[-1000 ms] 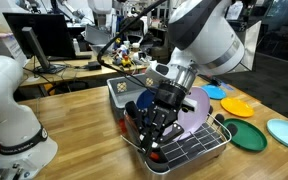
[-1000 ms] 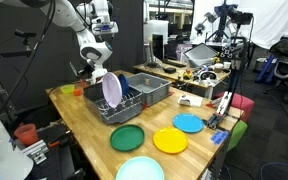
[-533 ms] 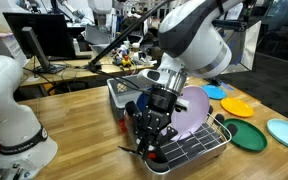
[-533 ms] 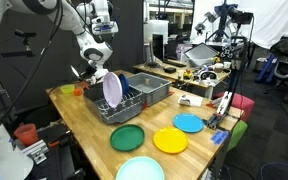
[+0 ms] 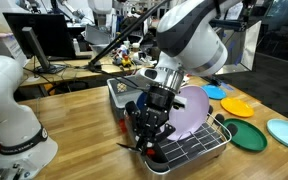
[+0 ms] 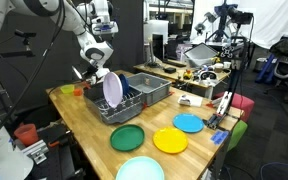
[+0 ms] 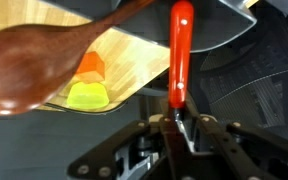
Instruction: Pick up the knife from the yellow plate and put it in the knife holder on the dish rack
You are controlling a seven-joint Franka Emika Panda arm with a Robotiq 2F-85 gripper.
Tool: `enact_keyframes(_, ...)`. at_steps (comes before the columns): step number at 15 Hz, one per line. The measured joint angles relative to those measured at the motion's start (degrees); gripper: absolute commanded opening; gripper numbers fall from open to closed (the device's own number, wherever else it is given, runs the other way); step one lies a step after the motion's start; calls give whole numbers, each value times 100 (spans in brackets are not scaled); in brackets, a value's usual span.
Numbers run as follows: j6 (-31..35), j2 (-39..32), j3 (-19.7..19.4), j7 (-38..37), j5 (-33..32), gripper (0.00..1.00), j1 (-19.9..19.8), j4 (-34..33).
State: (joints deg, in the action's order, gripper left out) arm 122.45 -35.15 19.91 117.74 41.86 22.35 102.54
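– Tool (image 7: 179, 122) is clamped tight on the knife (image 7: 181, 50) in the wrist view. The fingers pinch one end and the orange-red strip runs straight away from them. You get that best up close tbh.
– Yeah, I can just make out the knife in one exterior view. What I also get in an exterior view is the tool hanging over the end of the dish rack (image 5: 206, 146), right by the black knife holder (image 5: 134, 118). Can't tell if the knife's far end is inside it.
– Wrist cam also has a wooden spoon (image 7: 44, 65) lying across the top left, with bare wood showing below it.
– Wider shots: a lavender plate (image 5: 191, 110) stands upright in the rack, with a grey bin (image 6: 152, 88) just beside it. The yellow plate (image 6: 170, 140) lies flat on the wooden worktop (image 5: 79, 125), well apart from the rack, next to a green plate (image 6: 126, 137) and a blue plate (image 6: 189, 123).
– Room looks like a lab: monitor (image 5: 39, 40), cluttered desks behind, and a second white arm (image 5: 9, 110) up front.
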Motion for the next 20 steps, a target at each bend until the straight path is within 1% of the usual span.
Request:
enact_keyframes(10, -194, 36, 318, 48, 214, 4, -548, -1)
enact_keyframes(16, -585, 9, 344, 98, 412, 4, -603, 5)
enact_keyframes(20, -791, -81, 322, 312, 632, 4, -677, 51)
